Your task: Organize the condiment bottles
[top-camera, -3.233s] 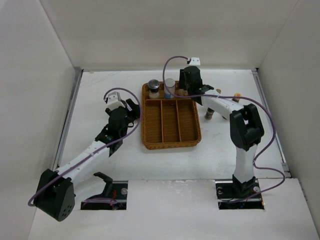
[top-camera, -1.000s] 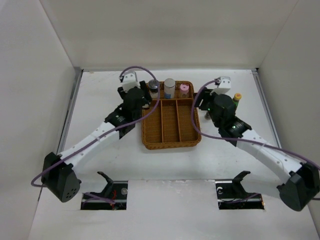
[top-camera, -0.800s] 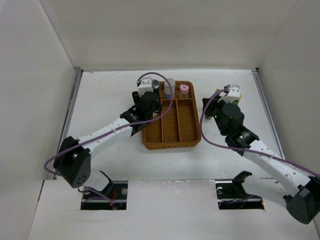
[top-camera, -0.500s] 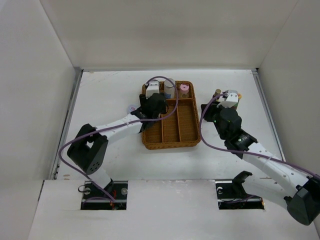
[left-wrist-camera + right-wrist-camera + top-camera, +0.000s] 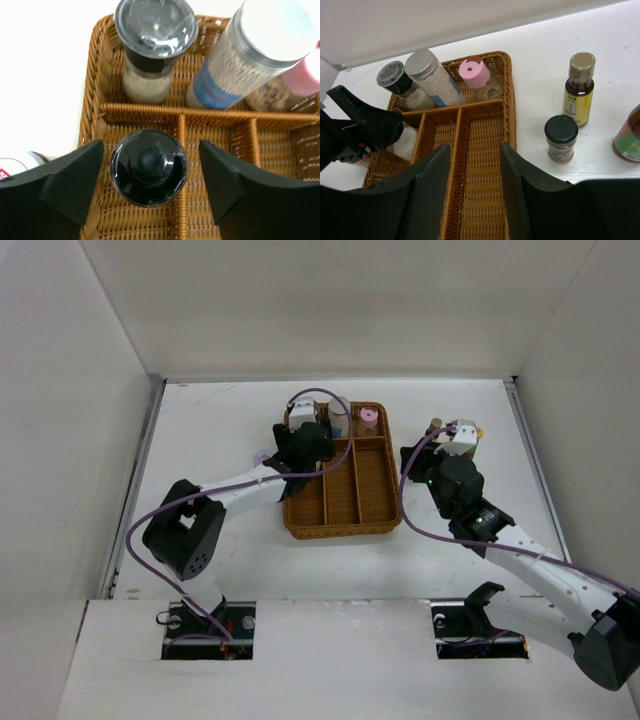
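Our left fingers [image 5: 70, 185] stood spread on either side of a black-capped bottle [image 5: 148, 167]. A sliver of wicker showed between each finger and the cap, so we judged the bottle let go rather than gripped. It stood upright in the left long slot of the tray [image 5: 95, 100], just on the near side of the cross row. In that row the black-lidded grinder [image 5: 152, 45], the silver-lidded jar [image 5: 260, 55] and the pink-lidded jar [image 5: 307, 75] were lined up.

A few seconds before, this arm had been out over the counter [image 5: 200, 420] to the left of the tray. It had since swung in over that slot, which we took to mean one more bottle had been delivered.

Our right fingers [image 5: 427, 195] were parted and held nothing, hanging by the tray's right side. They had drawn back from the far row, where the pink-lidded jar now showed.

Four things were left out. On the right stood a yellow-labelled bottle [image 5: 580, 90], a small black-lidded jar [image 5: 561, 136] and a green-and-red bottle [image 5: 627, 137] cut off by the view's edge. On the left, a red-labelled jar [image 5: 17, 162] stood near the tray's rim. We judged the job about half done.
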Controlling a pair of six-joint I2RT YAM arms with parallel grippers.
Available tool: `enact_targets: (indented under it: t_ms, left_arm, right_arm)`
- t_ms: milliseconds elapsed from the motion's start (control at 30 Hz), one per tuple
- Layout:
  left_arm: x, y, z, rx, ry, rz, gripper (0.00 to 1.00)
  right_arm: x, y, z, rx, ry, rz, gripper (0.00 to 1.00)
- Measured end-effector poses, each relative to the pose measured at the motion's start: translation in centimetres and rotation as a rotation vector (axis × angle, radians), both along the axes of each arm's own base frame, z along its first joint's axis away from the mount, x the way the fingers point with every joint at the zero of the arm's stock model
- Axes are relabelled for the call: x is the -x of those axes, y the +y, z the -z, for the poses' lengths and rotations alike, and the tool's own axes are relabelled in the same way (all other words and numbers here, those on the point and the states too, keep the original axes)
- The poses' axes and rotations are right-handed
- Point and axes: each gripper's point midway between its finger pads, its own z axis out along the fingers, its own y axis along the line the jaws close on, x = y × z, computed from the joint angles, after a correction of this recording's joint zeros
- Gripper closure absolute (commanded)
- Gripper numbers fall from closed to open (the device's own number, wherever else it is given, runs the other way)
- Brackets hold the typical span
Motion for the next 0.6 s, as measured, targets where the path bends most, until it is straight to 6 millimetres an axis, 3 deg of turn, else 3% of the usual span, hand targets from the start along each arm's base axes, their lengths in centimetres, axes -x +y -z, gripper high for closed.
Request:
enact_targets:
  t_ms: [133,233,400,500,600]
  left_arm:
    - [0.4,0.4,-1.8,0.024,-0.038,0.002,0.15]
    - [1.6,1.6,-4.8,0.058,-0.087,-0.001,0.16]
    - [3.3,6.4,-10.5,0.136,-0.182,-0.084,0.18]
    - [3.1,10.2,-10.5,0.139,-0.168,-0.177,0.19]
    - [2.4,12.9,-7.7,0.099,-0.088,-0.248,0.19]
  right_arm:
    - [-0.1,0.1,0.2,0.002,0.004,0.000,0.48]
    - [-0.2,0.2,0.5,0.007,0.014,-0.002,0.47]
    - [-0.1,0.3,0.6,0.007,0.015,-0.004,0.45]
    - [-0.1,0.4,0.6,0.007,0.015,-0.010,0.44]
    - [-0.1,0.5,0.7,0.008,0.017,-0.013,0.40]
